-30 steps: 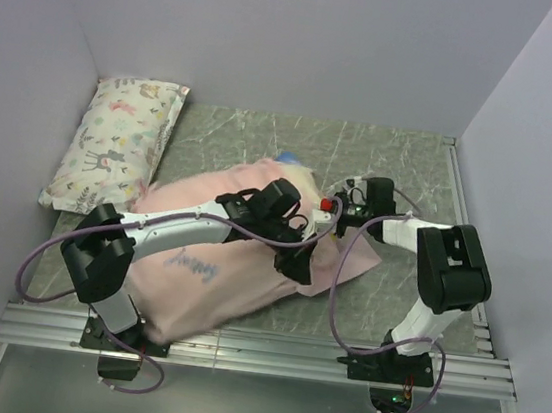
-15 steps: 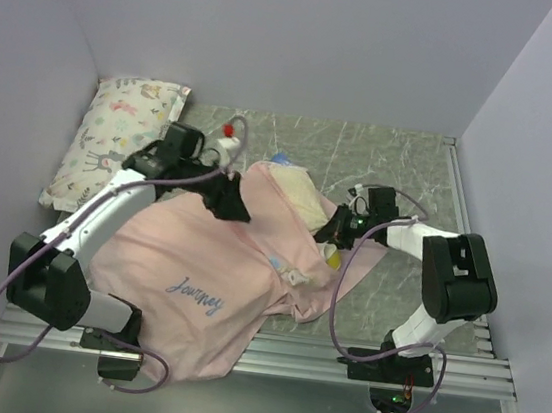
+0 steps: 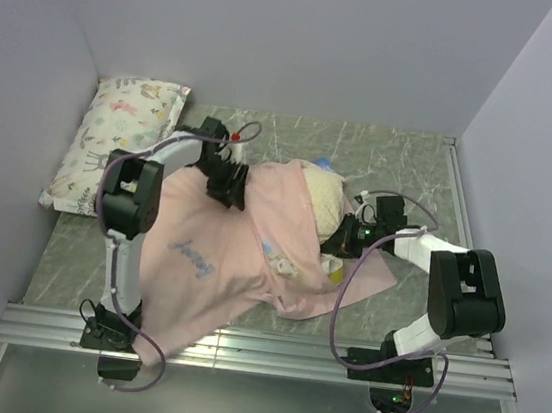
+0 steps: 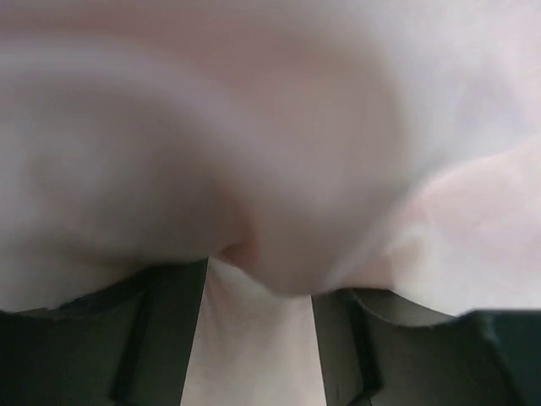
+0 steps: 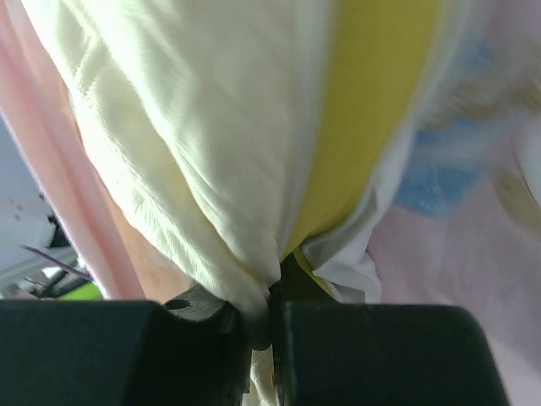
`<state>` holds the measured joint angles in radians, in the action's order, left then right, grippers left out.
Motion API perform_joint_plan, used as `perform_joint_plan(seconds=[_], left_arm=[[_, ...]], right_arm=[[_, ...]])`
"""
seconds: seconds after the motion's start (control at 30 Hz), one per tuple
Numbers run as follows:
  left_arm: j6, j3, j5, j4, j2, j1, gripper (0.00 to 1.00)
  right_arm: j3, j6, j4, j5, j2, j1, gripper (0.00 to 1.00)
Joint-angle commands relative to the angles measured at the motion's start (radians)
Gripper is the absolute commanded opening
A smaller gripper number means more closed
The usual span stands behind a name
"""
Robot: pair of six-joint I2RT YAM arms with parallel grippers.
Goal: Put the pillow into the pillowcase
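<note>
The left arm has swung from the middle of the thin pink fabric pillowcase (image 3: 213, 269) to its far edge, baring more of the cream foam pillow (image 3: 323, 198) at its far right corner. The rest stays covered. We see a grey-green marbled tabletop (image 3: 412, 168) and pale lilac walls (image 3: 307, 39). Left gripper (image 3: 231, 191): fingers (image 4: 169, 334) apart, pink cloth bulging between them. Right gripper (image 5: 262, 315), at the pillowcase's right edge, is pinched tight on the pillow's cover. A white animal-print pillow (image 3: 118, 142) lies left of the pillowcase.
</note>
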<state>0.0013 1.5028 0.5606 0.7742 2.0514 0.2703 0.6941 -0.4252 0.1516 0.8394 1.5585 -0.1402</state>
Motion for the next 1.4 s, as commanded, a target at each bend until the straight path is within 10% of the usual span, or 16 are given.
perform_joint_plan(seconds=[0.0,0.13,0.27,0.3,0.43,0.6,0.87,1.37], left_arm=[[0.031,0.290,-0.038,-0.119,0.142,0.023,0.57],[0.065,0.468,0.074,-0.101,0.207,0.053,0.59],[0.112,0.308,0.107,-0.127,0.046,0.040,0.67],[0.126,0.263,0.107,-0.142,0.003,0.030,0.68],[0.157,0.078,0.144,-0.245,-0.224,-0.040,0.75],[0.230,0.005,0.059,-0.276,-0.419,0.068,0.82],[0.194,0.094,-0.037,-0.315,-0.334,0.279,0.84],[0.215,0.069,-0.397,-0.579,-0.134,0.665,0.97]], right_arm=[[-0.030,0.032,0.014,0.030,-0.032,-0.097,0.00],[0.028,0.055,0.009,0.081,-0.048,-0.258,0.06],[0.159,0.170,0.240,0.115,-0.077,-0.294,0.69],[0.207,0.260,0.308,0.112,-0.087,-0.280,0.72],[0.301,0.508,0.645,0.154,-0.175,-0.132,0.72],[0.413,0.561,0.643,0.073,-0.192,0.125,0.83],[0.545,0.427,0.399,-0.325,0.069,0.229,0.84],[0.711,0.304,0.358,-0.232,0.471,0.228,0.74]])
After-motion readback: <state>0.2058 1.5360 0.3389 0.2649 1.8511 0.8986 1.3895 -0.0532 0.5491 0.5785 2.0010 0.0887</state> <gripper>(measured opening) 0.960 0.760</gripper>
